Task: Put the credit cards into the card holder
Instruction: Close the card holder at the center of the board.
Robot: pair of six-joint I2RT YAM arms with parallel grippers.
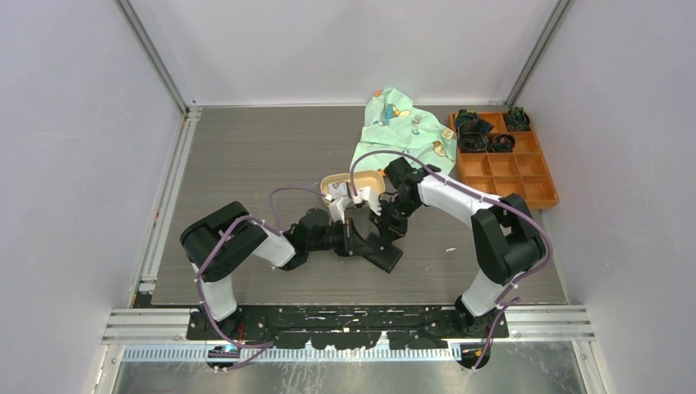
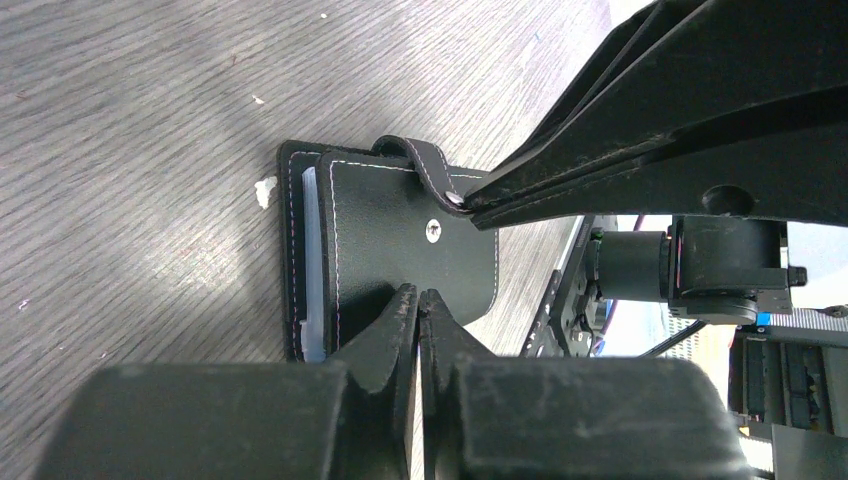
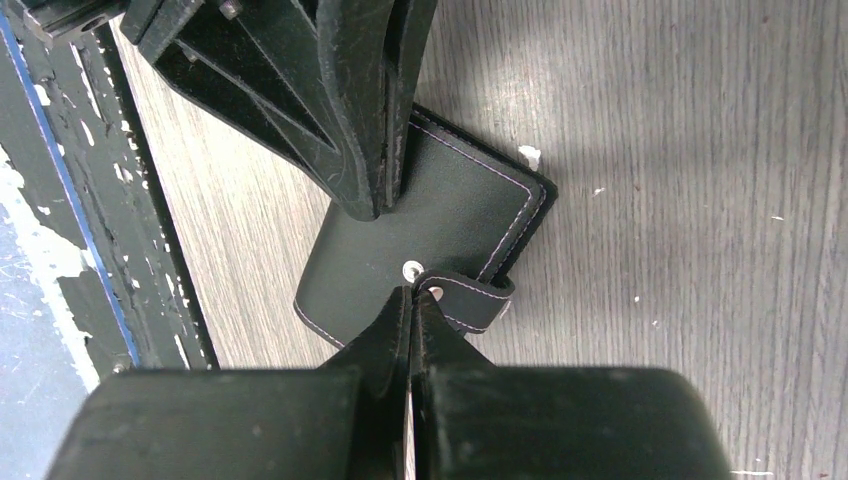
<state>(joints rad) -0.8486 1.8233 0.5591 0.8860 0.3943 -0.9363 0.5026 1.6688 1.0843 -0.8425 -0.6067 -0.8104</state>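
Currently the card holder (image 2: 395, 240) lies folded on the tabletop (image 1: 246, 164), near the middle of its near edge, with pale edges of the credit cards (image 2: 311, 262) showing between its covers. My left jaws are closed tight, tips on the cover's edge. My right jaws are also closed, tips at the snap tab (image 2: 428, 165); whether they pinch it I cannot tell.

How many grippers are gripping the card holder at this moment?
2. The left gripper is shut on the cover edge of the card holder; the right gripper is shut on its snap tab. Neither grip is hidden.
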